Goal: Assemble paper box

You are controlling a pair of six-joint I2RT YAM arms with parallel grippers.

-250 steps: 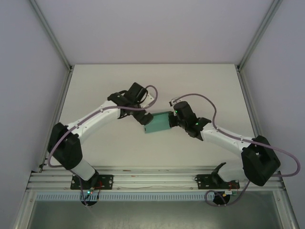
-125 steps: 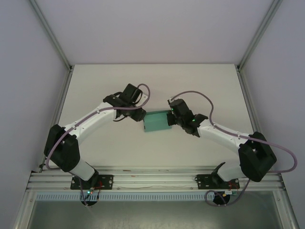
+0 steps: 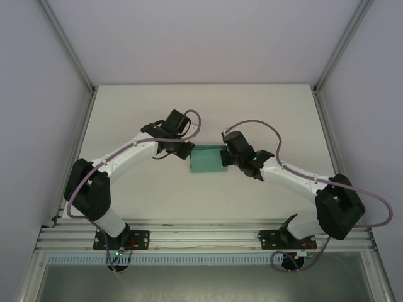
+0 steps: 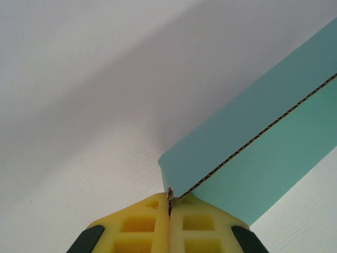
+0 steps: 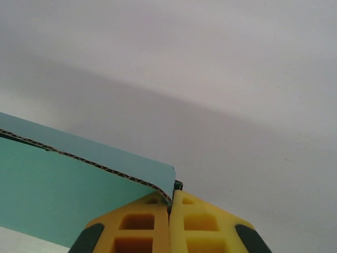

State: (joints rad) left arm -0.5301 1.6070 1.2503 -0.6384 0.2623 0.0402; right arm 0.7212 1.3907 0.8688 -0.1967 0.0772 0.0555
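Note:
The teal-green paper box (image 3: 208, 161) hangs just above the white table between the two arms. My left gripper (image 3: 188, 153) is shut on its left end and my right gripper (image 3: 225, 157) on its right end. In the left wrist view, the yellow fingers (image 4: 142, 224) of the left gripper (image 4: 169, 200) pinch a frayed corner of the paper box (image 4: 253, 132), whose corrugated edge runs up to the right. In the right wrist view, the right gripper (image 5: 170, 198) pinches the top corner of the paper box (image 5: 63, 184), which extends to the left.
The white table (image 3: 264, 113) is enclosed by pale walls and aluminium posts (image 3: 69, 50). A metal rail (image 3: 201, 236) carrying both arm bases runs along the near edge. Purple cables (image 3: 264, 129) loop over both wrists.
The left gripper has moved onto the box's left corner and shut on it. The box has turned from tilted to level and shifted slightly away, with the right gripper still holding it.

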